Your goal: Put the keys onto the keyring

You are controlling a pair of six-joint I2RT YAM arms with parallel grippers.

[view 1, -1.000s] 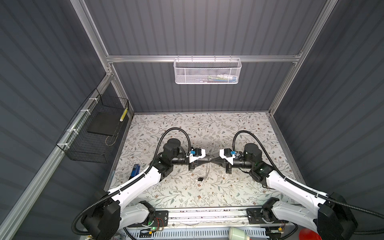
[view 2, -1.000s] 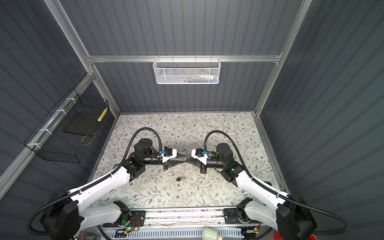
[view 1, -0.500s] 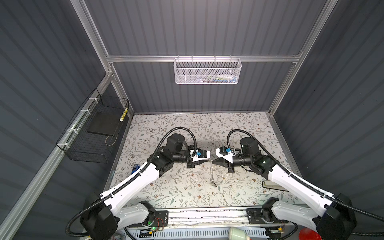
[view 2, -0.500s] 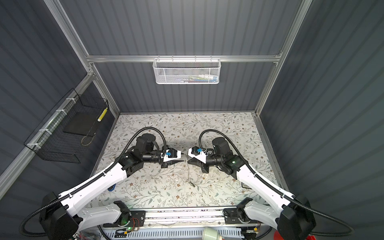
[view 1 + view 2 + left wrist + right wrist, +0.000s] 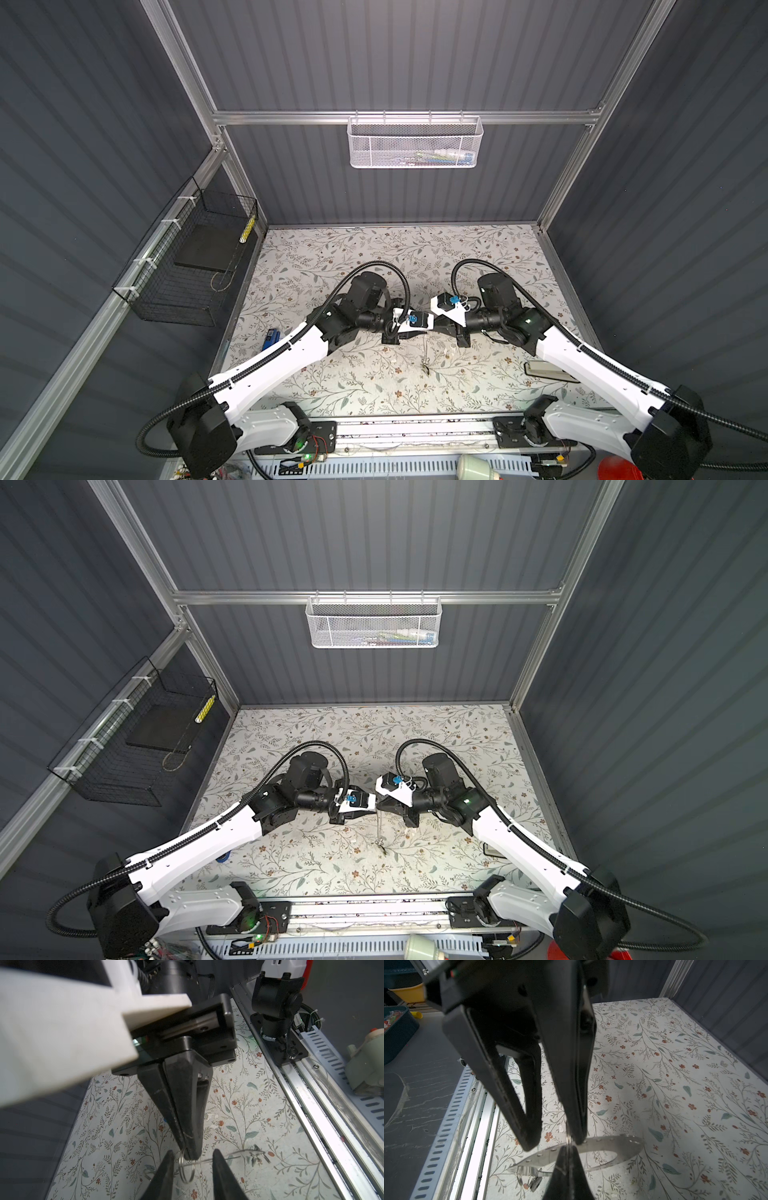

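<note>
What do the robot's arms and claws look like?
The left arm and right arm are smooth and white with chunky black joints. A ribbed black cable loops along each. The left claw and right claw are black, each with two long pointed fingers, joined to a white block with a small blue bit.

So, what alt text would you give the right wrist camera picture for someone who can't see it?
The shut black right gripper holds up a thin wire ring attached to a wide, flat grey band dotted with small holes over a floral-patterned table. The black left gripper, jaws apart, faces it tip to tip. Tiny keys, one black, dangle from the band.
</note>
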